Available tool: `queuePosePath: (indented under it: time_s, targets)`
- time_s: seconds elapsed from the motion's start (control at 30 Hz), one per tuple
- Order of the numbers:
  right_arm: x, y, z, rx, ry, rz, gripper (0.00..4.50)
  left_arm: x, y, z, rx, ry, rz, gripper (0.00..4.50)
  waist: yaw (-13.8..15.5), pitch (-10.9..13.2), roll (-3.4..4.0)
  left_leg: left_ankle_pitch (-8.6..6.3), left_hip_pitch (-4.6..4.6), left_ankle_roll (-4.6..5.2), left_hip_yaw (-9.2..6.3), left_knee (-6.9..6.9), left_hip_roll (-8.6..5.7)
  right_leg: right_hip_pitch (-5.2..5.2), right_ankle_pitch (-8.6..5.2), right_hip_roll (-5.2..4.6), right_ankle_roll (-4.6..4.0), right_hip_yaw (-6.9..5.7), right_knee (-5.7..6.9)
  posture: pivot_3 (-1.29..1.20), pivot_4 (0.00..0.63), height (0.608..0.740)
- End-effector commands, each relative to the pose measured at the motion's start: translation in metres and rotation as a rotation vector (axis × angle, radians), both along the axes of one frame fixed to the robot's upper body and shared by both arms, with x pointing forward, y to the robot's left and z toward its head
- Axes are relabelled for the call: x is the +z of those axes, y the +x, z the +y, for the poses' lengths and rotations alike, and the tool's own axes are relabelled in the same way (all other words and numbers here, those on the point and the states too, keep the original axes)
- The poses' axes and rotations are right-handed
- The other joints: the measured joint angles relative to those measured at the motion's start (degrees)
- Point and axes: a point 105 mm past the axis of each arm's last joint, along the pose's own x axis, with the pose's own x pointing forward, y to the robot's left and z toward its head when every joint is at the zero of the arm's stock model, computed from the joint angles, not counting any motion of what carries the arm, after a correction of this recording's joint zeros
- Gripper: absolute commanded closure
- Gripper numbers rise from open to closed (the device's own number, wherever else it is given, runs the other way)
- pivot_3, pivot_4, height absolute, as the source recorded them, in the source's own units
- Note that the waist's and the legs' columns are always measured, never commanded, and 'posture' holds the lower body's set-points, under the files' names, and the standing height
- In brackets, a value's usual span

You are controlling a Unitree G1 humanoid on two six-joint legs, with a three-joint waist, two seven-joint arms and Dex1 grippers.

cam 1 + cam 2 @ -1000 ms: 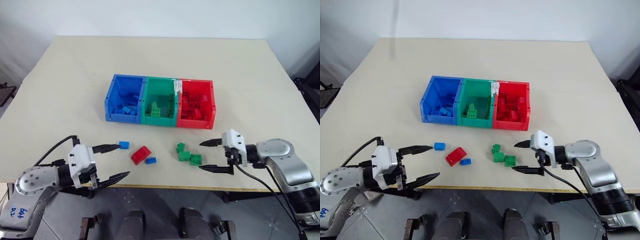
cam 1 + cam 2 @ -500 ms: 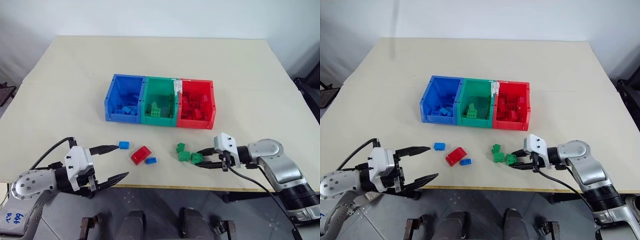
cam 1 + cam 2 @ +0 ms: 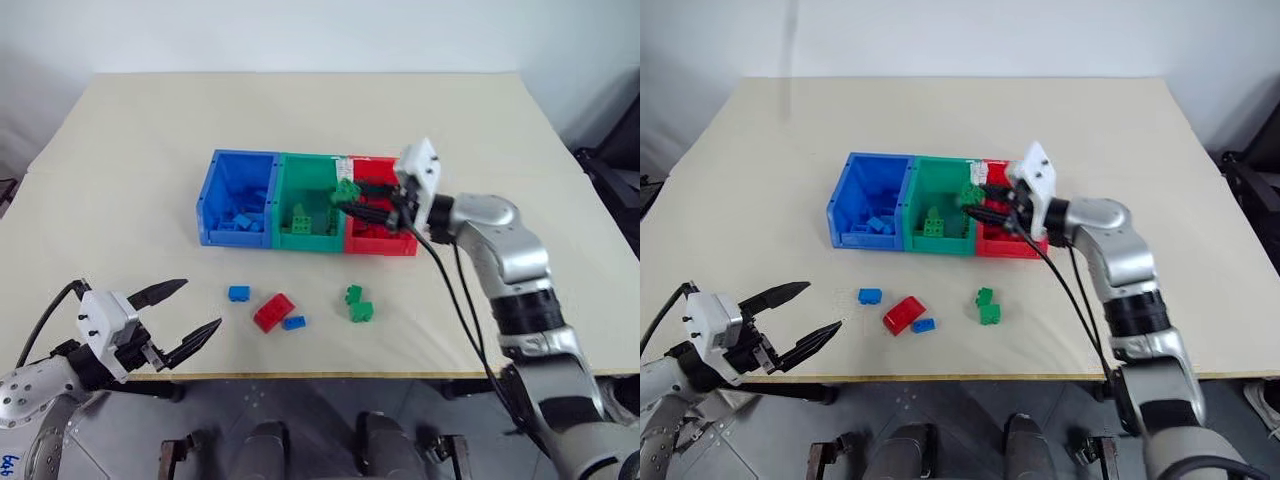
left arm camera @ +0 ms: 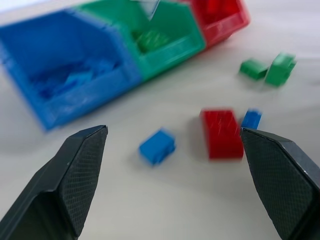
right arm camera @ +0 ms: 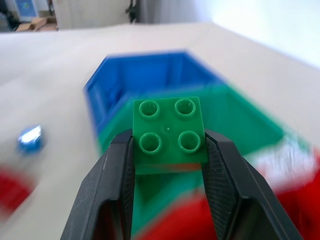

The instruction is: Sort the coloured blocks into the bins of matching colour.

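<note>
1. The right gripper is raised above the table, over the rear part of the joined bins, near the wall between the green bin and the red bin.
2. Its fingers are pressed against the two sides of a green block; the four studs of that block face the right wrist camera, and the block sits at the fingertips, clear of the table.
3. From the head views the held block hangs over the green bin's right rear corner, above the rim and not inside the compartment.
4. The left gripper hovers near the table's front left edge with its fingers spread wide and nothing between them.
5. Loose on the table ahead of the left gripper: a small blue block, a red block and a second small blue block touching or just beside the red one.
6. Two green blocks lie together to the right of these, well apart from both grippers.
7. The blue bin, green bin and red bin each hold blocks of their own colour.
</note>
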Motion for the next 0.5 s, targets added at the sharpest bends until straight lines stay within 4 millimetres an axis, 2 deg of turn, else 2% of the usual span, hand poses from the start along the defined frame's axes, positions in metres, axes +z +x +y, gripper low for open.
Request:
queuePosePath:
  time_s: [0.03, 0.07, 0.1, 0.23, 0.33, 0.37, 0.5]
  targets:
    - [0.011, 0.012, 0.011, -0.049, 0.029, -0.026, 3.03, 0.014, -0.004, 0.001, 0.020, 0.024, -0.063, 0.00, 0.1, 0.0, -0.02, -0.01, -0.02, 0.02, -0.04, 0.01, -0.02, 0.00, 0.00, -0.03, 0.00, -0.02, -0.01, 0.00, 0.150, 0.740]
    - [0.008, 0.016, 0.015, -0.060, 0.023, -0.017, 3.03, 0.015, -0.004, 0.002, 0.026, 0.024, -0.065, 0.00, 0.0, 0.0, -0.02, -0.03, -0.02, 0.04, -0.04, 0.01, -0.03, 0.01, 0.00, -0.04, 0.00, -0.02, -0.01, 0.00, 0.150, 0.740]
    - [0.005, 0.018, 0.018, -0.061, 0.003, -0.016, 2.31, 0.016, -0.005, 0.002, 0.031, 0.025, -0.067, 0.00, 0.0, 0.0, -0.02, -0.04, -0.02, 0.06, -0.02, 0.02, -0.06, 0.01, 0.00, -0.08, 0.00, -0.02, -0.01, 0.00, 0.150, 0.740]
    - [0.004, 0.021, 0.019, -0.060, -0.004, -0.035, 0.94, 0.019, -0.006, 0.001, 0.030, 0.028, -0.069, 0.00, -0.2, 0.0, -0.02, -0.07, -0.02, 0.08, 0.01, -0.03, -0.07, -0.01, 0.00, -0.06, 0.00, -0.02, -0.02, 0.00, 0.150, 0.740]
    - [0.006, 0.012, 0.008, -0.013, 0.012, -0.052, 0.02, 0.019, -0.006, -0.003, 0.010, 0.026, -0.060, 0.00, -0.3, 0.0, -0.02, -0.07, -0.04, 0.08, 0.05, -0.06, -0.03, -0.09, 0.00, -0.03, 0.00, -0.02, -0.01, 0.00, 0.150, 0.740]
    - [0.005, 0.009, -0.001, -0.011, 0.018, -0.063, 0.02, 0.019, -0.005, -0.006, -0.010, 0.015, -0.048, 0.00, -0.3, 0.0, -0.02, -0.07, -0.04, 0.07, 0.06, -0.07, -0.02, -0.09, 0.00, -0.03, 0.00, -0.02, -0.01, 0.00, 0.150, 0.740]
    - [-0.017, -0.027, -0.049, 0.128, -0.006, -0.061, 0.02, 0.019, 0.003, -0.028, -0.138, 0.023, -0.021, 0.00, 0.9, 0.0, -0.02, -0.13, -0.06, 0.16, 0.01, 0.00, -0.08, 0.02, 0.00, -0.07, 0.00, -0.06, -0.06, 0.00, 0.150, 0.740]
